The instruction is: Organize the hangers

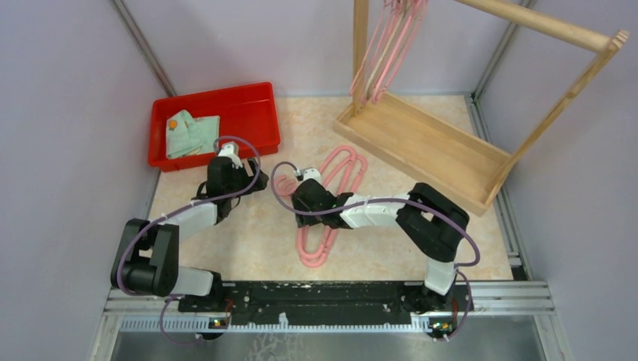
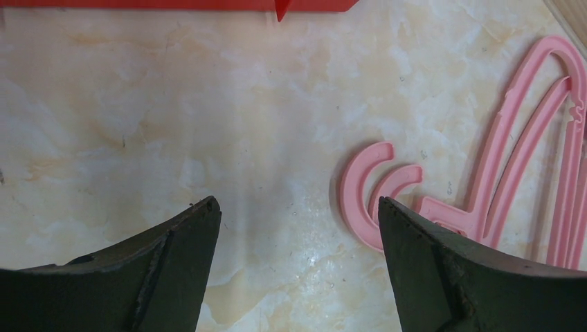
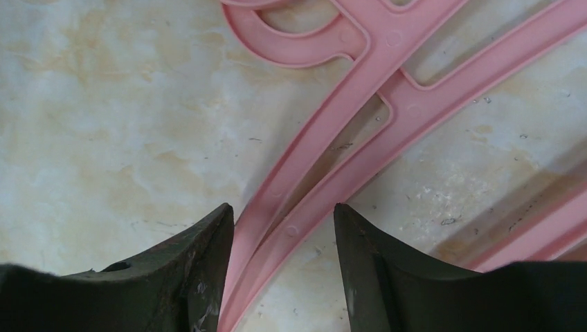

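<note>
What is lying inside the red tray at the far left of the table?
The red tray holds a folded pale green cloth with a small orange piece on it. Anything under the cloth is covered and cannot be seen.

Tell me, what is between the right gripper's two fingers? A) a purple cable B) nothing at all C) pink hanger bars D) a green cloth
C: in the right wrist view, the right gripper has one finger on each side of the bars of the pink hangers.
</note>
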`<state>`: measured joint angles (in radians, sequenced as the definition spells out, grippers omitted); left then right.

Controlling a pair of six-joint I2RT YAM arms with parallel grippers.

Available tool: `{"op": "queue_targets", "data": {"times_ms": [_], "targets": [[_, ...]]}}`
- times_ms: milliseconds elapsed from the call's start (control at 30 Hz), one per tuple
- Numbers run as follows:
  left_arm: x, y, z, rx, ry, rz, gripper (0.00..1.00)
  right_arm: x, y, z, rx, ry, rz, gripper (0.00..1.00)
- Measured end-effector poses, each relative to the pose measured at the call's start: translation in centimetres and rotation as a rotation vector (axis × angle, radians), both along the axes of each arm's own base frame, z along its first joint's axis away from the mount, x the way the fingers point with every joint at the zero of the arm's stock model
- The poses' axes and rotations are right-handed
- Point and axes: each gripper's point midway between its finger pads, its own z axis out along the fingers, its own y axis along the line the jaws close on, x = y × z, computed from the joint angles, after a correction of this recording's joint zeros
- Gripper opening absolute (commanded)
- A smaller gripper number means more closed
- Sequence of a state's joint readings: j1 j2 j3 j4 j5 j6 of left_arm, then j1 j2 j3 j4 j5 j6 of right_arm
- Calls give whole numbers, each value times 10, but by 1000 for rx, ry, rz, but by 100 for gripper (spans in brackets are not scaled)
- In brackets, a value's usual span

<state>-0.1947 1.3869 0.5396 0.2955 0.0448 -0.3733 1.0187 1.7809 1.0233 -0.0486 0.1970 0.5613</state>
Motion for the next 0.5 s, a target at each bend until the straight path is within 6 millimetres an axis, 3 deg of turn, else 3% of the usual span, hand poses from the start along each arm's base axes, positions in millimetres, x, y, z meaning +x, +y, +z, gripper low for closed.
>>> {"op": "queue_targets", "data": {"times_ms": [67, 267, 400, 433, 500], "targets": [[1, -1, 3, -4, -12, -1, 89, 0, -2, -12, -31, 12, -7, 54], [-3, -1, 0, -8, -10, -8, 89, 3, 10, -10, -39, -9, -7, 44], [-6, -1, -4, -7, 0, -10, 89, 2, 12, -14, -66, -29, -11, 42], [-6, -1, -5, -7, 1, -10, 89, 2, 13, -13, -68, -34, -13, 40], [-7, -1, -5, -7, 1, -10, 89, 3, 13, -15, -78, -45, -19, 24]]}}
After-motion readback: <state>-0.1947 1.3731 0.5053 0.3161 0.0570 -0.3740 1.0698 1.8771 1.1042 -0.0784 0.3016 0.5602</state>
